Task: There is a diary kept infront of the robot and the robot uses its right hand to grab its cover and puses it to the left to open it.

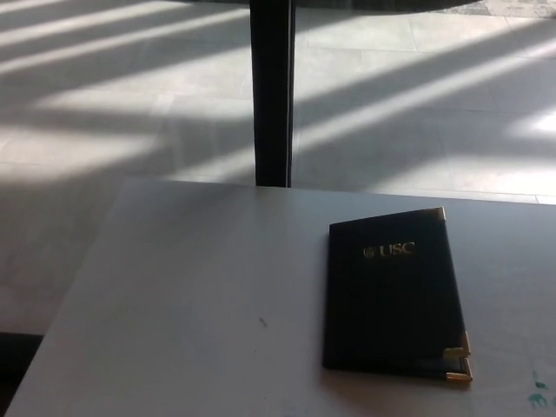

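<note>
A dark diary point(393, 300) with gold corner caps and gold "USC" lettering lies closed and flat on the white table point(191, 295), right of centre. Its spine runs along the left side and its free edge faces right. Neither of my hands shows in the head view.
A black vertical post point(271, 91) stands behind the table's far edge. Beyond it lies a tiled floor with stripes of sunlight. Small green marks point(539, 395) sit at the table's lower right. A tiny dark speck point(261, 323) lies on the table left of the diary.
</note>
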{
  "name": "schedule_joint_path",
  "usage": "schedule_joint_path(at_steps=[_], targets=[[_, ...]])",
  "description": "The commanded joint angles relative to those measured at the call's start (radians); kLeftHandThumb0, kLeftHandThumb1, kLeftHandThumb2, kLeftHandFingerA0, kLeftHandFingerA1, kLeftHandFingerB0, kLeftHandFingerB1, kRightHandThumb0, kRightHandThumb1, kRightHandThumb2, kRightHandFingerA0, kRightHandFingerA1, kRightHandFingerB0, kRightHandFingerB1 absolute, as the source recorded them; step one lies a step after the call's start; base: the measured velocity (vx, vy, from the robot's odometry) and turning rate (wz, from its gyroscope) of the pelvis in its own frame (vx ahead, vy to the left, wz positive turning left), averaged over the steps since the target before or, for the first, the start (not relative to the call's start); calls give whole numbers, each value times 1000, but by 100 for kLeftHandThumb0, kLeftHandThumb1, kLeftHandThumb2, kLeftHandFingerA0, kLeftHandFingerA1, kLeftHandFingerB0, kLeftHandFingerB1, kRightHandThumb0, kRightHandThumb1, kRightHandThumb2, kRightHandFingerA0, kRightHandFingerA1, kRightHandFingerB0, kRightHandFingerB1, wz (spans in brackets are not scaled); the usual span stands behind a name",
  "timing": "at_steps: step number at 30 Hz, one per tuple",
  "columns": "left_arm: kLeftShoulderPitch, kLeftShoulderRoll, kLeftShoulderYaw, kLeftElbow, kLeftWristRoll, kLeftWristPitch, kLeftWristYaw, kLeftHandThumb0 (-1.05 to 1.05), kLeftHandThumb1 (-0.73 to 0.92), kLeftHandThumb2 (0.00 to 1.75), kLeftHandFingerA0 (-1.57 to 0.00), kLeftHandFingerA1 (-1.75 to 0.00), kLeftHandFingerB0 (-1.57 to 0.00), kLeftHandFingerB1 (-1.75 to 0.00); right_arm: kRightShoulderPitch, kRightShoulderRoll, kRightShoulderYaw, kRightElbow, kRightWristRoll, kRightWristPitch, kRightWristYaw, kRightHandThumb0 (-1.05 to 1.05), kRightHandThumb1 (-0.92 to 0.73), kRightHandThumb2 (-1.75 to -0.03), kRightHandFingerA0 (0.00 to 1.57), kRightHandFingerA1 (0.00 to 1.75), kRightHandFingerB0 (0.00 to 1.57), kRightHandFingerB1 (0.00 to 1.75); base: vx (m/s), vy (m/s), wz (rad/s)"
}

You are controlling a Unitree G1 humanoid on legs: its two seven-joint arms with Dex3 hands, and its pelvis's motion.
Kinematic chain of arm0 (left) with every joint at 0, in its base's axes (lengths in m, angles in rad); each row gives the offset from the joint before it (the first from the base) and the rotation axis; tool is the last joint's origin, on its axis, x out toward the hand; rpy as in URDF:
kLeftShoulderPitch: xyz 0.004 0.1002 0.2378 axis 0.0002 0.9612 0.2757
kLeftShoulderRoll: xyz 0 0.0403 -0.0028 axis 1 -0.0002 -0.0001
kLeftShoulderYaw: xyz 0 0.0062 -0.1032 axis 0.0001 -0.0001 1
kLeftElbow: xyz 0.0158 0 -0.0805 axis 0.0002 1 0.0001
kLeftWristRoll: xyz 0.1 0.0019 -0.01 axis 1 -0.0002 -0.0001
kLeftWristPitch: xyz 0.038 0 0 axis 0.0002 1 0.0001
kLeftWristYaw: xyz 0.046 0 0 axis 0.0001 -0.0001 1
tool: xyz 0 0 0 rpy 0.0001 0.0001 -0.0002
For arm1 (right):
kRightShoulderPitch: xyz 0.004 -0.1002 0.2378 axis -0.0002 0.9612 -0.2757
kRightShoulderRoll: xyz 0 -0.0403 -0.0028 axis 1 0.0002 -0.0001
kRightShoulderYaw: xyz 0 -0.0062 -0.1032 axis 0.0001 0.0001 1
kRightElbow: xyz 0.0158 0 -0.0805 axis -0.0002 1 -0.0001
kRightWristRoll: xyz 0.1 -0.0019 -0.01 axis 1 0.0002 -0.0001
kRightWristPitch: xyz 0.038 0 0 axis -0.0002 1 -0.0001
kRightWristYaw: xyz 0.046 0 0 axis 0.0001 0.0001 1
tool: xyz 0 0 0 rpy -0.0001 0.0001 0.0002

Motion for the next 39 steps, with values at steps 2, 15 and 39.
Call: schedule_joint_path(at_steps=[2, 15, 39], targets=[[-9, 32, 24, 1, -84, 16, 56, -94, 92, 97, -35, -89, -24, -69, -50, 175, 161, -271, 146, 161, -162, -77, -90, -66, 49, 59, 42, 53, 0, 0, 0], [0, 44, -1, 9, -111, 16, 62, -92, 92, 98, -35, -89, -24, -67, 16, 393, 372, -372, 178, 229, -238, -72, -92, -72, 30, 44, 22, 38, 0, 0, 0], [25, 43, -48, -11, -162, 10, 79, -91, 92, 98, -34, -85, -23, -64, 174, 504, 675, -250, 75, 144, -191, -69, -92, -77, 23, 41, 18, 37, 0, 0, 0]])
